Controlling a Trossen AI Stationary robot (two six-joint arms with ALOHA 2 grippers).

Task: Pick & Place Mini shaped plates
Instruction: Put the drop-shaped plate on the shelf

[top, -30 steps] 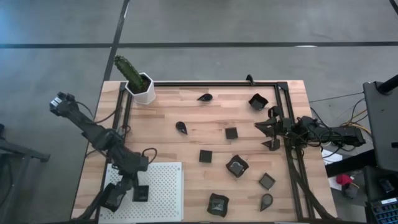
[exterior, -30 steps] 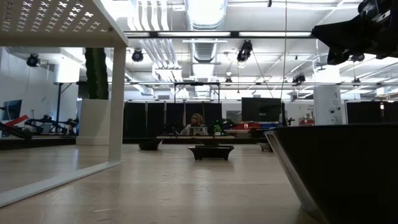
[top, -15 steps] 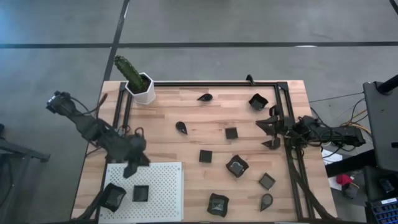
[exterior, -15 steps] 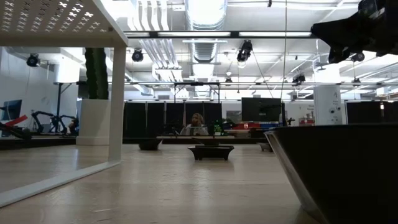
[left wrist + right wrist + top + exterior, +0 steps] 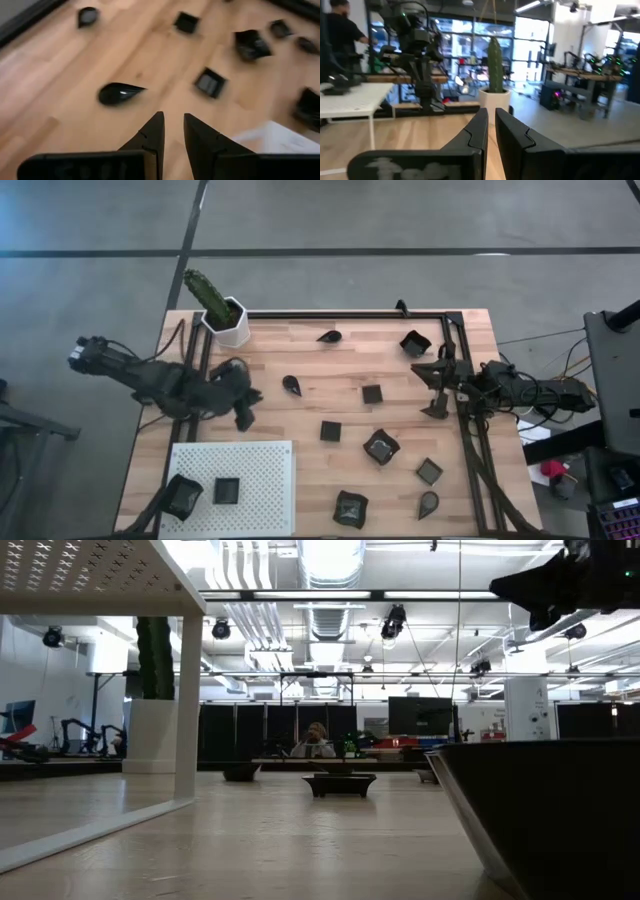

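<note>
Plates (image 5: 372,393) lie scattered mid-frame on the table (image 5: 270,360); two sit lower left on the white board (image 5: 262,480), my drop spot. My left pincer (image 5: 243,408), nearly together and empty, points at the teardrop plate (image 5: 119,93), likely next. My right pincer (image 5: 432,390) waits right, nearly together.

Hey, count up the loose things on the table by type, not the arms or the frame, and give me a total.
Dark mini plates: 12
White perforated board: 1
White pot with cactus: 1
Total: 14
</note>
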